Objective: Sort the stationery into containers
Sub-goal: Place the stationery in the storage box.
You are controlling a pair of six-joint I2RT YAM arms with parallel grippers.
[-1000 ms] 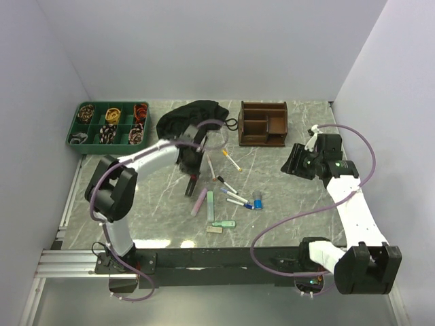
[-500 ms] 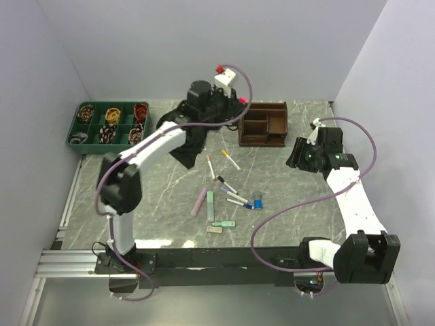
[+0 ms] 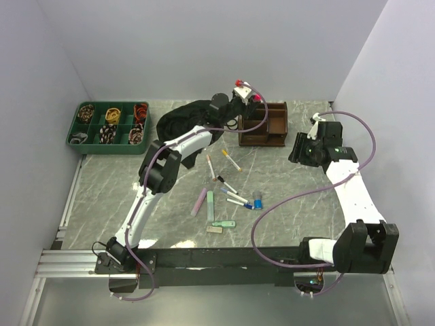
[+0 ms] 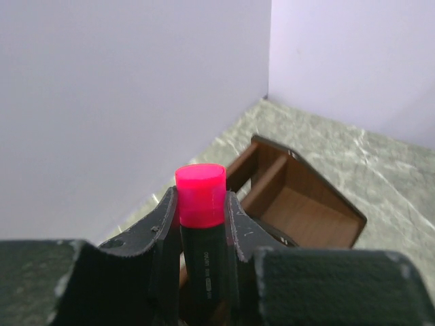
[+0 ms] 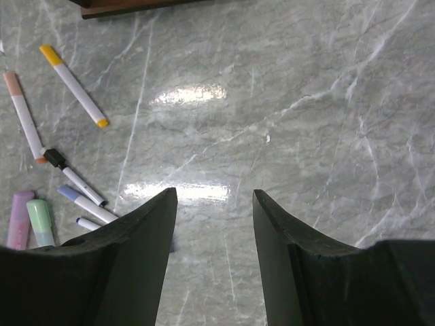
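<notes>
My left gripper (image 3: 247, 96) is clamped on a black marker with a bright pink cap (image 4: 200, 189). I hold it raised at the far side of the table because that puts it by the dark brown wooden desk organiser (image 4: 306, 207), whose open divided compartments are where I judge it should drop in. The marker sits squarely between my two fingers (image 4: 162, 227), a pad pressed on either side where the cap meets the barrel, and the cap stands proud of the tips. The barrel's other end is hidden behind my own housing, so I cannot tell which compartment it lines up with. My right gripper (image 5: 214, 224) hangs spread and empty over the bare grey marble table (image 5: 306, 102), to the right of the organiser, placed there, I think, to leave my left arm room. The rest of the stationery lies loose mid-table, well apart from both my hands: a pastel pink highlighter (image 3: 198, 202) just beside a pastel green highlighter (image 3: 210, 201), with several slim pens (image 3: 228, 185) near them
</notes>
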